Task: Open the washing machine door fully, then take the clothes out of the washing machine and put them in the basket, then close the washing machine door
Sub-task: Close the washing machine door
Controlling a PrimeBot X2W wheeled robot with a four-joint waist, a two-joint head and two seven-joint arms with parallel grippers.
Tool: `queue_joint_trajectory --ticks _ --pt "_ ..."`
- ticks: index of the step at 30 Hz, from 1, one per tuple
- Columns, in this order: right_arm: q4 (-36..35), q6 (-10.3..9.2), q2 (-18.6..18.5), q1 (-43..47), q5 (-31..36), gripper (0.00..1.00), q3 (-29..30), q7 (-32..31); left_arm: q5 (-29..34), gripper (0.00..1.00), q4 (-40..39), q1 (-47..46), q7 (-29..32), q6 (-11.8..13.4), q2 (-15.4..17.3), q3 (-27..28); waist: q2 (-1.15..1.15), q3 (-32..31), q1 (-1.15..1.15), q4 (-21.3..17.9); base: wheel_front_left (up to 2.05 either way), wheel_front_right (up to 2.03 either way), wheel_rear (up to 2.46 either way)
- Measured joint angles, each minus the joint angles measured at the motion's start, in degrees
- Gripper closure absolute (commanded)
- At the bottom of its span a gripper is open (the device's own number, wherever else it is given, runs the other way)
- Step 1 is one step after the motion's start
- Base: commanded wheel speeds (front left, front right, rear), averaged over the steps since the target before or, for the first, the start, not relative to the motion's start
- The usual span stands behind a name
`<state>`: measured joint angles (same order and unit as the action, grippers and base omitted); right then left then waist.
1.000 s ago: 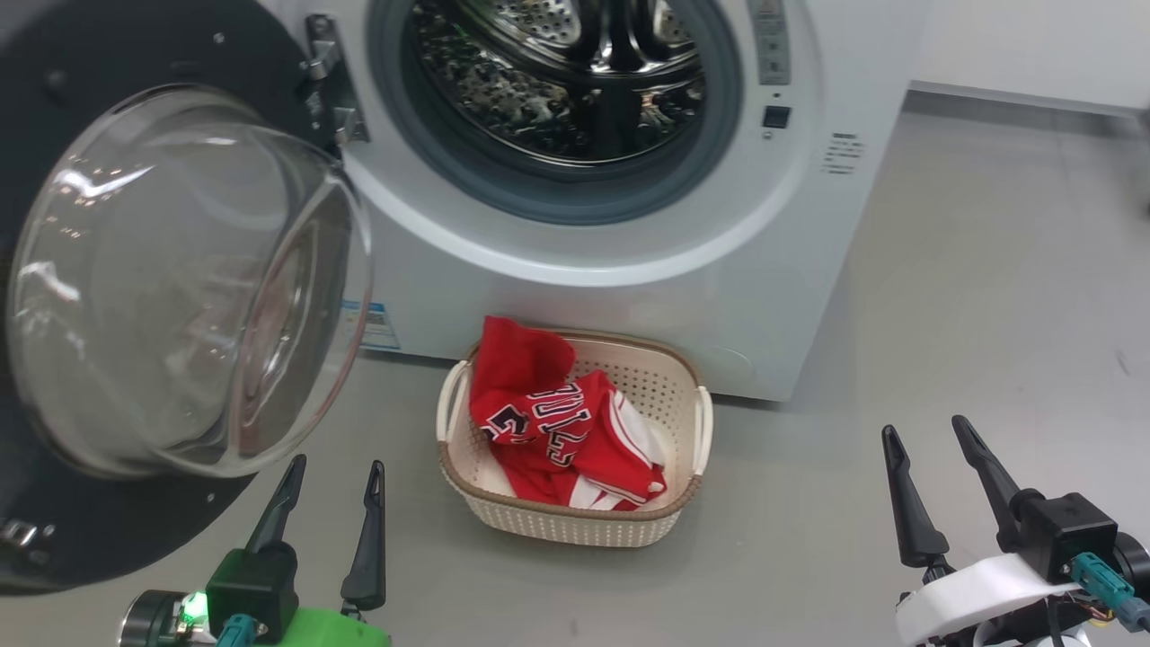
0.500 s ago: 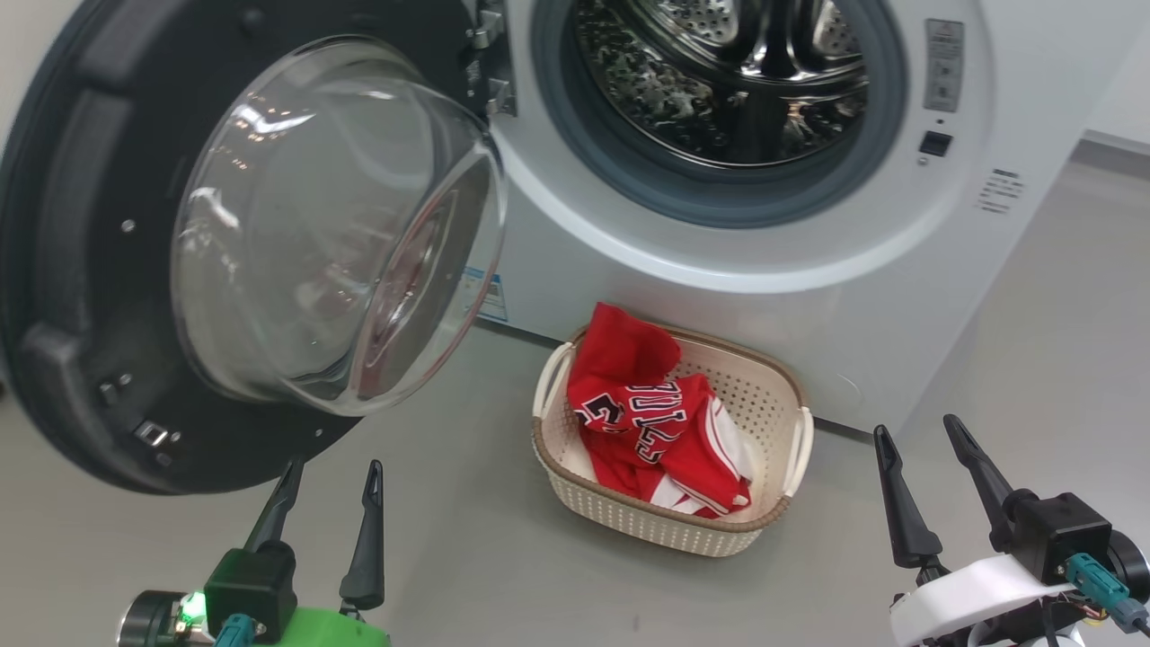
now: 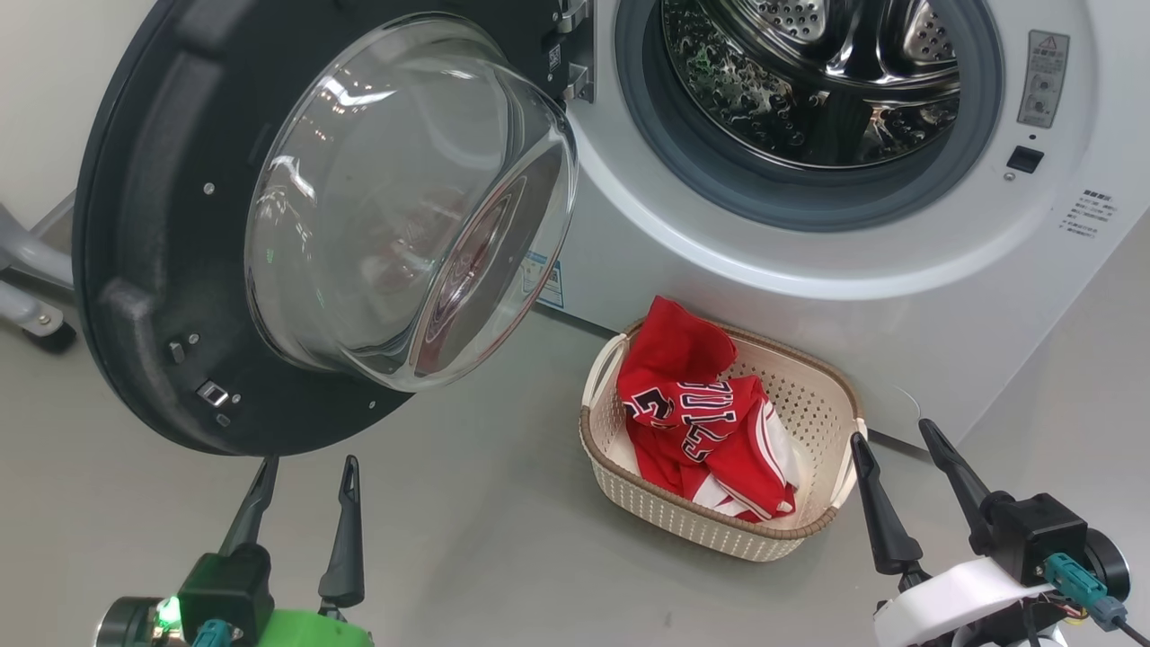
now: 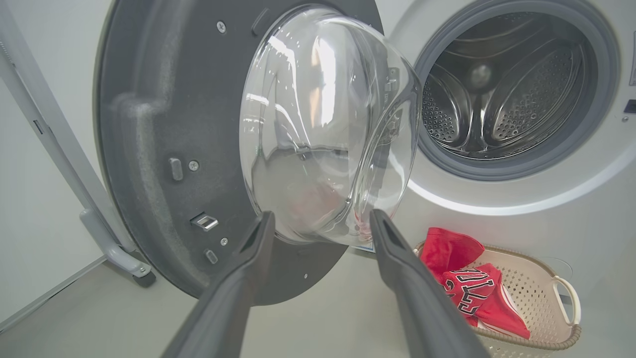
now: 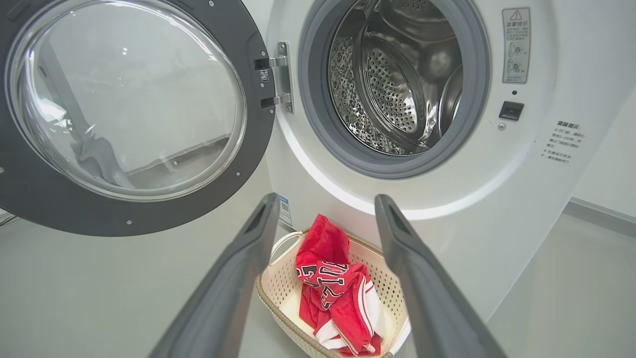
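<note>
– so, from the head view, where do things stand?
– the washing machine door (image 3: 135, 270) hangs wide open at the left of the washing machine (image 3: 764, 305). the drum (image 3: 809, 81) looks bare, and the clothes (image 3: 710, 413) lie bunched in the basket (image 3: 692, 530) on the floor in front. the left gripper (image 3: 309, 463) sits low, below the door's black rim, fingers parted and holding nothing. the right gripper (image 3: 891, 431) is beside the basket's near corner, likewise spread and empty.
– and the left wrist view?
– its fingers frame the bottom of the glass bowl, apart from it. the door's grey inner face and latch (image 4: 203, 222) face the camera.
– the right wrist view?
– the basket and clothes show between its fingers, not touched. the hinge (image 5: 278, 74) sits at the door's inner edge.
– so only closing seems left. how will the door handle?
– i'd judge it rigid and fairly heavy, swinging on that hinge. the glass is slick and curved, poor to grip. better to push the flat rim near the latch, far from the hinge.
</note>
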<state>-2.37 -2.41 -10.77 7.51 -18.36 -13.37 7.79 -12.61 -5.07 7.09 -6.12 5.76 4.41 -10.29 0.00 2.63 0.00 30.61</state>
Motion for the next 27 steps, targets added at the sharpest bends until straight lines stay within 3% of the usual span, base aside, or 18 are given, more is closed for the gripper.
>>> queue_joint_trajectory --ticks 13,15,20,27 --pt "0.2 0.34 0.0 -0.3 0.3 0.0 -0.1 -0.4 0.0 0.0 -0.1 0.3 -0.1 0.0 0.0 0.1 0.0 0.3 0.0 0.1 0.0 0.0 0.0" --pt "0.2 0.33 0.0 -0.3 0.3 0.0 -0.1 -0.4 -0.1 1.0 -0.1 0.3 -0.1 0.0 0.0 0.0 0.0 0.2 0.0 0.0 0.0 0.0 0.0" --pt "0.4 0.34 0.0 -0.3 0.3 0.0 -0.1 -0.4 -0.9 1.0 -0.4 0.5 -0.1 0.0 -0.2 0.1 0.0 0.1 0.0 0.0 0.0 0.0 0.0" --pt "0.4 0.34 0.0 -0.4 0.3 0.0 -0.2 -0.4 -8.1 1.0 -2.6 0.7 -0.5 -0.6 -0.8 1.2 0.0 0.0 0.0 0.0 0.0 0.0 0.0"
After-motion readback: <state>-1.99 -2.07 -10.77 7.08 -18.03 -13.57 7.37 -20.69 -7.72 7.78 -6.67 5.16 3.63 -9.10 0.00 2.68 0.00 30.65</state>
